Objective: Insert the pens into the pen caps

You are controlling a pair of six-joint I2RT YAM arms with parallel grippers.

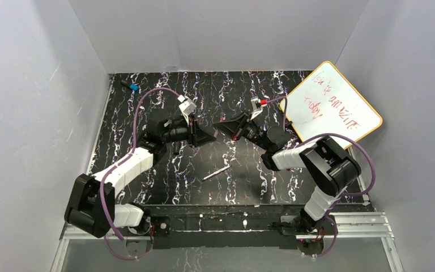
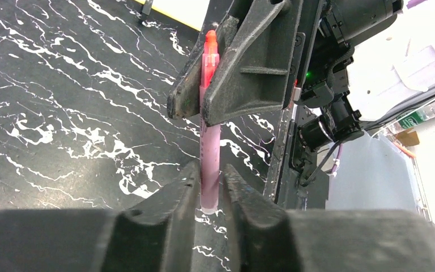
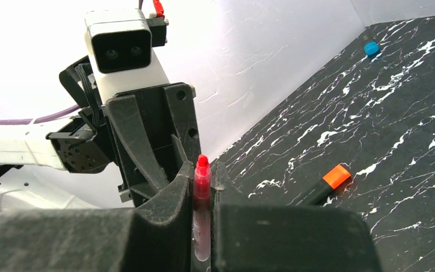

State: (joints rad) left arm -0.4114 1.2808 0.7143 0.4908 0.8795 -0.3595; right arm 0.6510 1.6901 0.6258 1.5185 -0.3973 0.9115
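A pink pen (image 2: 210, 62) with a red tip and a mauve lower barrel is held off the table between both grippers, tip up. My left gripper (image 2: 209, 167) is slightly open around its lower end. My right gripper (image 3: 203, 169) is shut on it higher up, and the red tip (image 3: 202, 161) pokes just past the fingertips. In the top view the left gripper (image 1: 208, 137) and right gripper (image 1: 222, 127) meet tip to tip. A black pen with an orange end (image 3: 328, 182) lies on the table. A light grey pen (image 1: 215, 173) lies nearer the arm bases. No separate cap shows.
A small black blue-ended item (image 1: 131, 86) lies at the far left corner and also shows in the right wrist view (image 3: 370, 48). A whiteboard with red writing (image 1: 334, 105) leans at the far right. Grey walls enclose the black marbled table (image 1: 147, 113).
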